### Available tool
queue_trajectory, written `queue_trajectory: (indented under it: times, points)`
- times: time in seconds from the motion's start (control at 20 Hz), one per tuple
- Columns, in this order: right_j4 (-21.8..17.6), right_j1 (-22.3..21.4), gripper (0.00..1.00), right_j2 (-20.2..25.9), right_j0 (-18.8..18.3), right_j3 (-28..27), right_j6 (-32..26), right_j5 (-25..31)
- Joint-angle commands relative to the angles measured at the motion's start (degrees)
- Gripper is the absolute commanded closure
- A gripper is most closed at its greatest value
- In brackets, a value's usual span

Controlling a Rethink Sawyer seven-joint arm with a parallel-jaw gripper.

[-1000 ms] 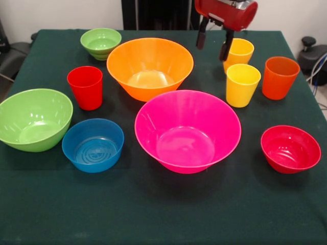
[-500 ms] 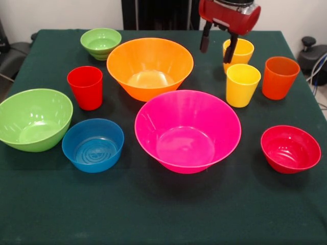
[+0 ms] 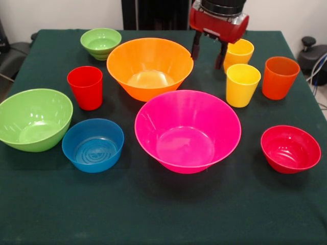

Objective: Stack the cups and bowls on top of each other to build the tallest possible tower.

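All bowls and cups stand apart on the dark green table; nothing is stacked. The large pink bowl [image 3: 187,130] is in the middle, the large orange bowl [image 3: 149,66] behind it. The medium-large green bowl [image 3: 33,118] is at the left, the small blue bowl [image 3: 93,144] beside it, the small green bowl [image 3: 100,42] at the back left, the small red bowl [image 3: 290,148] at the right. The red cup [image 3: 85,87] is left; two yellow cups [image 3: 242,84] [image 3: 239,53] and the orange cup [image 3: 279,77] stand at the far right. My gripper [image 3: 208,52] hangs open and empty between the orange bowl and the far yellow cup.
The table cloth [image 3: 163,214] reaches the picture's bottom edge. Black gear [image 3: 311,51] sits off the table at the right, and a dark object [image 3: 13,56] off its left edge.
My gripper has moved left, from over the far yellow cup to the gap between that cup and the orange bowl. The bowls and cups have not moved.
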Motion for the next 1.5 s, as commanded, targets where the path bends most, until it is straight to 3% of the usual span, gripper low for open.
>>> queue_trajectory:
  times: [0.05,0.15,0.75,1.5]
  points:
    - [-8.84,1.62,0.00,10.44,-3.91,1.30,-14.84,0.22]
    - [-9.94,1.58,0.00,10.76,-4.28,1.01,-14.61,2.80]
    - [-12.09,2.18,0.00,12.51,-6.24,1.85,-9.48,2.33]
    - [-14.00,3.28,0.00,14.26,-9.59,1.31,-11.14,2.55]
